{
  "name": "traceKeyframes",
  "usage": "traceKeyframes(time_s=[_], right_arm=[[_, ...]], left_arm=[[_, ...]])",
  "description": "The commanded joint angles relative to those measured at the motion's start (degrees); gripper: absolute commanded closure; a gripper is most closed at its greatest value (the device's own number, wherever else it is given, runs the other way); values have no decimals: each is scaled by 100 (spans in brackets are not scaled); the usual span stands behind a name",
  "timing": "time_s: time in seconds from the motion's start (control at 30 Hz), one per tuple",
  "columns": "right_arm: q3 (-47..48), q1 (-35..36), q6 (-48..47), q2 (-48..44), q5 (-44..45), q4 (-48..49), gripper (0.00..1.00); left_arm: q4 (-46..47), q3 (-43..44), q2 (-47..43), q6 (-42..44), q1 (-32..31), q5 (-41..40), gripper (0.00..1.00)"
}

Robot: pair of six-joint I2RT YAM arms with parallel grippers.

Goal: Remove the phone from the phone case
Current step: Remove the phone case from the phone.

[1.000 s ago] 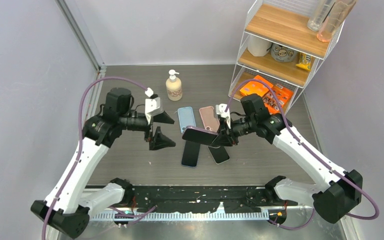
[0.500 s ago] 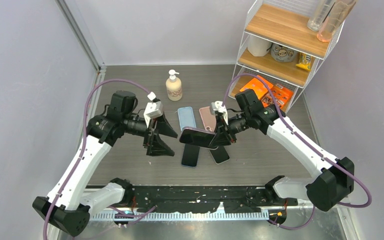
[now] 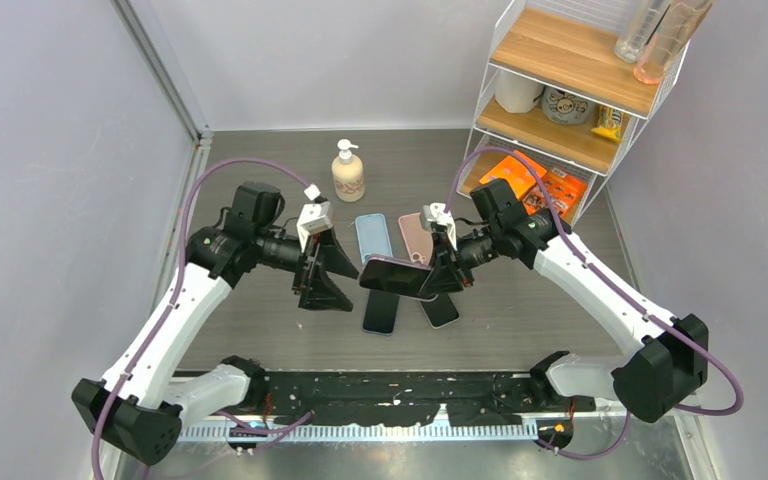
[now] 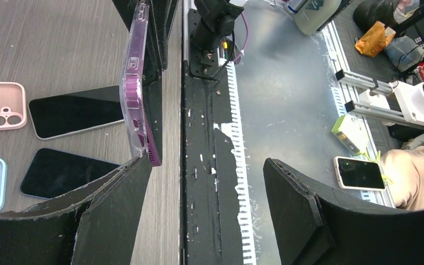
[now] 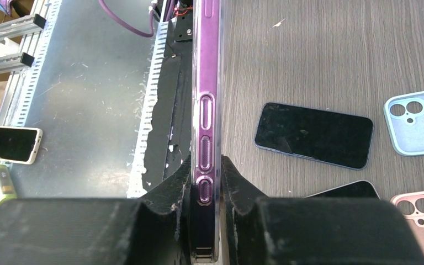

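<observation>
The cased phone (image 3: pixel 397 275) is being clamped edgewise by the right gripper (image 3: pixel 444 280) above the table (image 3: pixel 260 330). Its long axis is being pointed at the left gripper (image 3: pixel 322 277), whose jaws are being held apart beside its free end.

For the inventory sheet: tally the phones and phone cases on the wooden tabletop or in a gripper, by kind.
bare phones, lying flat: 2
empty cases, the blue case and the pink case: 2
purple-cased phone, clamped in the right gripper: 1
Total: 5
</observation>
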Motion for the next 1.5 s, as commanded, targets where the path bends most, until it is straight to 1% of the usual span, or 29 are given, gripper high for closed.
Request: traceKeyframes(time_s=[0.0,0.23,0.3,0.43,0.53,0.77,1.0,1.47], right_arm=[[314,-25,-48,-66,-371,249,95],[302,-25,62,-66,-226,379,95],[287,-26,73,-78,-118,391,95],[201,-24,74,-115,224,441,95],[154,-25,83,-150,360,500,95],[157,-28,224,-172,339,625,95],[183,-24,275,-196,257,641,95],[168,-25,321,-177,218,707,95]], left_arm=[[343,-63,24,-201,-57,68,18],[406,-25,71,-288,-75,69,18],[350,-7,0,-208,-75,-59,18],[332,-65,-263,-81,-26,-580,17],[130,-36,-417,128,-5,-748,17],[50,-15,-435,94,-12,-583,16],[435,-97,-185,-270,-58,-455,17],[764,-125,50,-512,-108,-375,17]])
